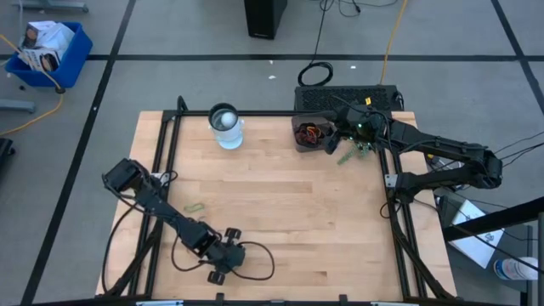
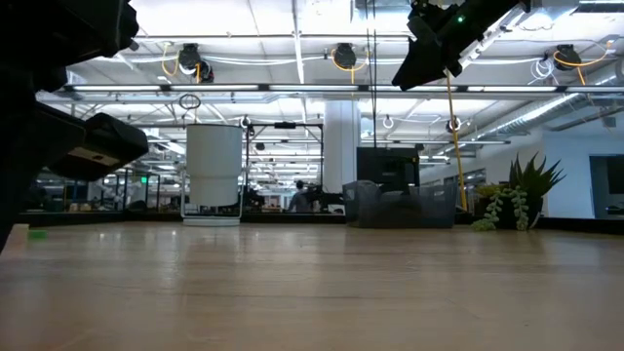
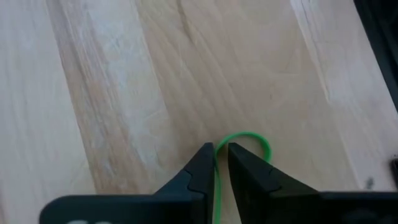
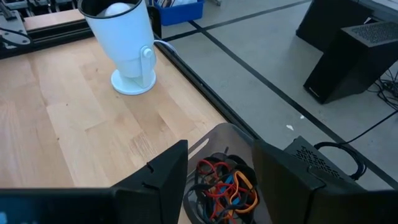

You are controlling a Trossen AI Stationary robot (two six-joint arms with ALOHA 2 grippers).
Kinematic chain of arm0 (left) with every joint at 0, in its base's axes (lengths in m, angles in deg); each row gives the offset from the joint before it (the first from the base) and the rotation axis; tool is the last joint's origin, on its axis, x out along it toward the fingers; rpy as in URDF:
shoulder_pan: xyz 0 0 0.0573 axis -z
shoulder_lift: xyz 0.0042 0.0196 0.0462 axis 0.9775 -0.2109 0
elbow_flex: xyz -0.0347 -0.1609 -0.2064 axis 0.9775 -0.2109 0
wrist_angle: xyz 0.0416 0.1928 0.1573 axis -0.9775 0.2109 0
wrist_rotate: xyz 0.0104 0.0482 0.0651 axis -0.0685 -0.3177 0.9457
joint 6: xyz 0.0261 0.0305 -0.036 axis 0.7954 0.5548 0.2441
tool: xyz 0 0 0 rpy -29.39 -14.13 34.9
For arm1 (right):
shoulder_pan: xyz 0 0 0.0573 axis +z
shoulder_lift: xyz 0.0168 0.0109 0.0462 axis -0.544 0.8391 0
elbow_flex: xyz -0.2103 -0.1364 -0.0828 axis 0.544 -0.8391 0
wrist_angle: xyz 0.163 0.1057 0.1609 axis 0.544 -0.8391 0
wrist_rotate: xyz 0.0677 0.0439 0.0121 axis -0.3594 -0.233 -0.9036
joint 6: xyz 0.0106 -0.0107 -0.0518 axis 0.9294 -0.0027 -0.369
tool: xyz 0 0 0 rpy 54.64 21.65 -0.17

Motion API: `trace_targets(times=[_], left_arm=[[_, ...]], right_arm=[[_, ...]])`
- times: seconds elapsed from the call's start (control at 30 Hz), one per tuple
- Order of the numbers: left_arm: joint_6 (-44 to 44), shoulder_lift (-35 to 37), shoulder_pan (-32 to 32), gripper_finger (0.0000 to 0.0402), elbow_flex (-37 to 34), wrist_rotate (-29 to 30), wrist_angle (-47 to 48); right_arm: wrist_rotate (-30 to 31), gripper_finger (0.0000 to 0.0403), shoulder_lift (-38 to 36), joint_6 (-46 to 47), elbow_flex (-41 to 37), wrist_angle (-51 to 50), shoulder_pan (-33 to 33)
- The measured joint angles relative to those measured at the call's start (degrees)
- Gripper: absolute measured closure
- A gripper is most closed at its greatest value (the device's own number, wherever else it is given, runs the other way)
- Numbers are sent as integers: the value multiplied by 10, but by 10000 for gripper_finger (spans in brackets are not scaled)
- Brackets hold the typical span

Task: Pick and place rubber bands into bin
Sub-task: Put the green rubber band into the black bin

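My left gripper (image 1: 225,253) is near the table's near edge, pointing down, closing on a green rubber band (image 3: 249,140). Another green rubber band (image 1: 194,206) lies flat on the table to its far left. The smoky-grey bin (image 1: 308,133) stands at the far right and holds several red, orange, blue and black rubber bands (image 4: 225,183). My right gripper (image 4: 221,177) hangs open and empty just above the bin; it also shows in the high view (image 1: 334,136) and, well above the table, in the low view (image 2: 429,54). My left gripper is closing on the green band's strand (image 3: 216,177) between its two fingers, which come from above and point down. The band's loop end (image 3: 252,138) sticks out past the fingertips. I cannot tell whether the loop touches the table.
A pale round cup (image 1: 226,127) stands at the table's far edge, left of the bin. A small green plant (image 1: 348,155) sits right of the bin. A black cable loop (image 1: 259,263) lies beside my left gripper. Bare wood lies between the two arms.
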Motion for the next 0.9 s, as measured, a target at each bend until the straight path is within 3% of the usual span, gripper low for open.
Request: trace_targets(times=[0.17, 0.3, 0.53, 0.77, 0.9], left_arm=[[-3, -1, 1, 358, 0, 23, -2], [-46, 1, -8, 393, -2, 15, -34], [-62, 2, -17, 397, -3, 10, -61], [-88, 2, -20, 399, -2, -6, -66], [-115, 16, -32, 400, -4, -52, -66]], right_arm=[[0, 229, 0, 0, 0, 0, 0], [0, 229, 0, 0, 0, 0, 0], [0, 229, 0, 0, 0, 0, 0], [0, 229, 0, 1, 0, 0, 0], [0, 229, 0, 1, 0, 0, 0]])
